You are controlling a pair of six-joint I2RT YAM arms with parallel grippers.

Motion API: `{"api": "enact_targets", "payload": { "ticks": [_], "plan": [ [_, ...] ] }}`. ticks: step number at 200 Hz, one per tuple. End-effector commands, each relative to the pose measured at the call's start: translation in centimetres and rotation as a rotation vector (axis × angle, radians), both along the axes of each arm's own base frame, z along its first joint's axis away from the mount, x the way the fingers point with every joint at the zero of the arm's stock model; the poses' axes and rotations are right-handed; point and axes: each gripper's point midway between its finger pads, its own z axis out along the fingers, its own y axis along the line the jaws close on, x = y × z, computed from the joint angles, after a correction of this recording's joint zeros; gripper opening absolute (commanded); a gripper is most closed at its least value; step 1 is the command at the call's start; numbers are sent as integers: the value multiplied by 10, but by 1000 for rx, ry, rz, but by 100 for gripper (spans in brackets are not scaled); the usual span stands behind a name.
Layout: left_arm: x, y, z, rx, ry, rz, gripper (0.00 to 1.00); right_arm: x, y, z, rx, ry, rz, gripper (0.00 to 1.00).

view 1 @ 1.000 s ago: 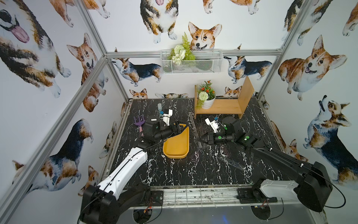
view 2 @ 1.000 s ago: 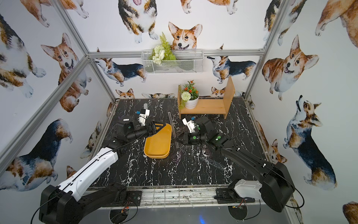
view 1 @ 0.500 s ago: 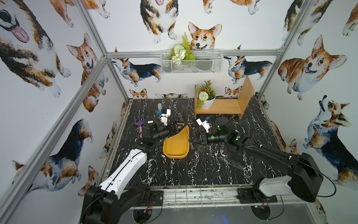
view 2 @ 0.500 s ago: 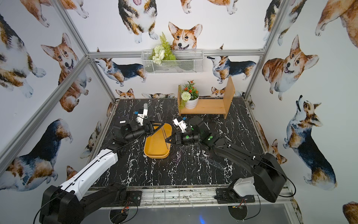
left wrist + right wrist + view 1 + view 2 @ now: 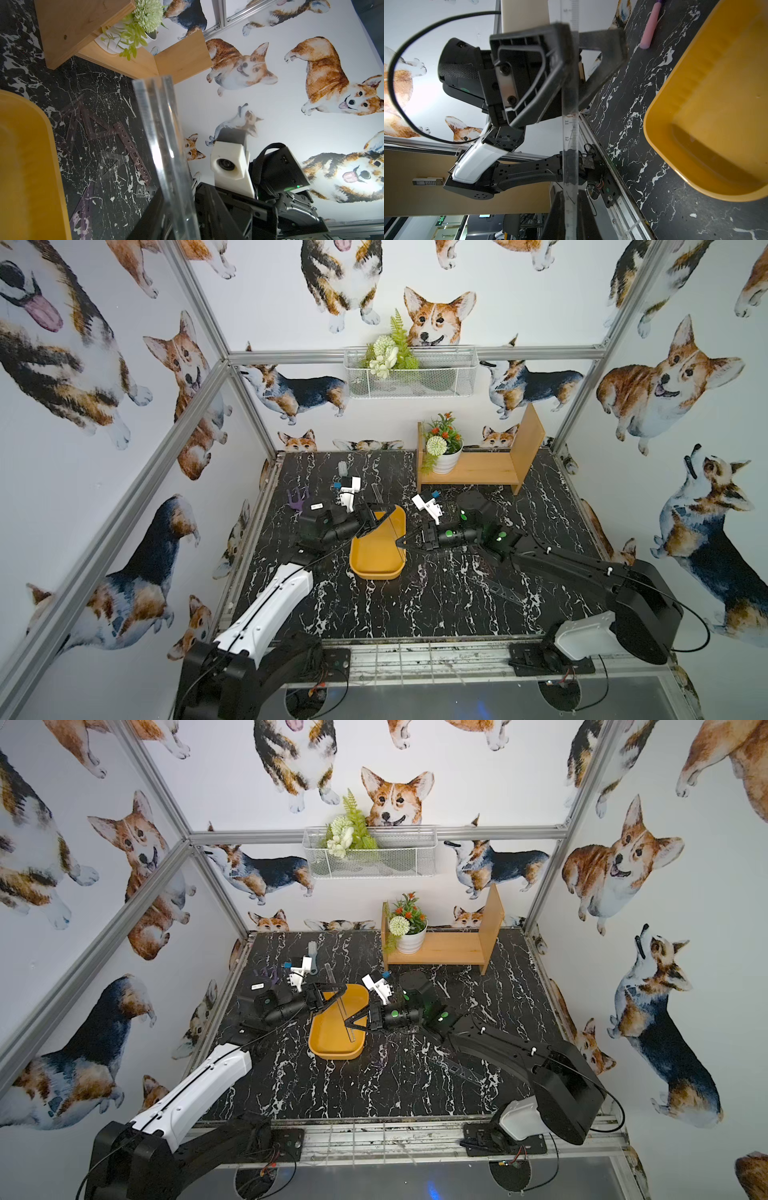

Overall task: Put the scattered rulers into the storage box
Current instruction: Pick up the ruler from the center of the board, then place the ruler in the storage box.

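In both top views, my right hand is clamped on the near end of a clear ruler above the storage box, and my left hand brackets it farther along. Left wrist: more rulers lie on the table beside the box. Right wrist: the left hand flanks both ruler edges, but I cannot tell whether it grips.

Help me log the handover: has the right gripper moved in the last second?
Yes. In both top views the right gripper has slid toward the storage box; its tips now reach the box's rim, farther from the wooden shelf.
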Motion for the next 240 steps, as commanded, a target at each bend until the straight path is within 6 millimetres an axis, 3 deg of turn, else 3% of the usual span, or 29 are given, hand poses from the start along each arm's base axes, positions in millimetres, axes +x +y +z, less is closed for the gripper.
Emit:
{"api": "enact_targets", "payload": {
  "ticks": [1,57,115,118,129,166,240],
  "plan": [
    [-2,0,11,-23,-39,-15,29,0,4,14,48,-41,15,0],
    [-2,3,10,-22,-24,-15,1,3,6,11,41,-46,11,3],
    [2,5,-9,56,33,-19,0,13,1,10,-2,-88,-25,43],
    [4,5,1,57,9,-17,0,14,0,11,-5,-90,-32,45],
    [6,5,-1,82,16,-17,0,19,-4,9,-24,-99,-49,49],
    [13,10,-23,197,75,-7,0,41,-26,-4,-161,-129,-136,51],
    [30,28,-84,467,202,25,0,79,-83,-59,-660,-196,-294,44]
  ]
}}
